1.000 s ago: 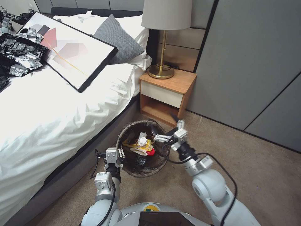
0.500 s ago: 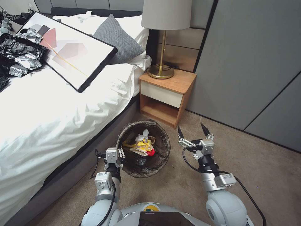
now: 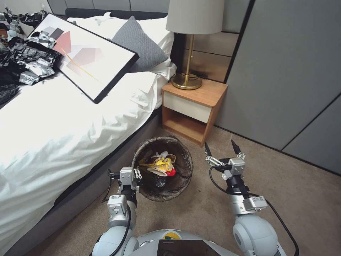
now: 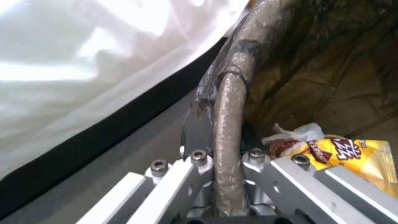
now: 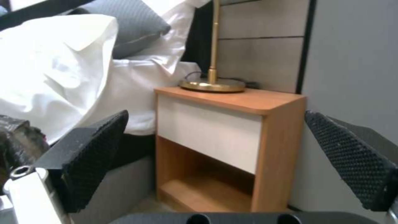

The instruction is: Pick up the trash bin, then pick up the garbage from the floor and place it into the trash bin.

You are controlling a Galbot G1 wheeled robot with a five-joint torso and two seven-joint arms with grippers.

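Note:
The trash bin [image 3: 184,170] with its dark liner bag stands beside the bed, in front of my torso. My left gripper [image 3: 137,174] is shut on its near-left rim; in the left wrist view the liner-wrapped rim [image 4: 230,102] runs between the two fingers of the left gripper [image 4: 226,137]. Garbage lies inside the bin: a yellow snack packet [image 3: 162,164], a white tissue wad [image 3: 158,155] and a red wrapper [image 3: 171,173]. The packet [image 4: 360,155] and tissue [image 4: 300,131] sit close by my fingers. My right gripper [image 3: 220,148] hangs open and empty to the right of the bin.
The bed [image 3: 53,124] runs along the left, with a framed picture [image 3: 85,53] and black and silver sheeting [image 3: 25,60] on it. A wooden nightstand [image 3: 193,106] with a lamp [image 3: 188,76] stands beyond the bin. Grey wall panels [image 3: 284,71] close the right side, above open carpet [image 3: 302,199].
My right gripper was over the bin with the tissue wad under its fingers; it has swung out to the right, open. The tissue has settled lower. The camera view has shifted slightly.

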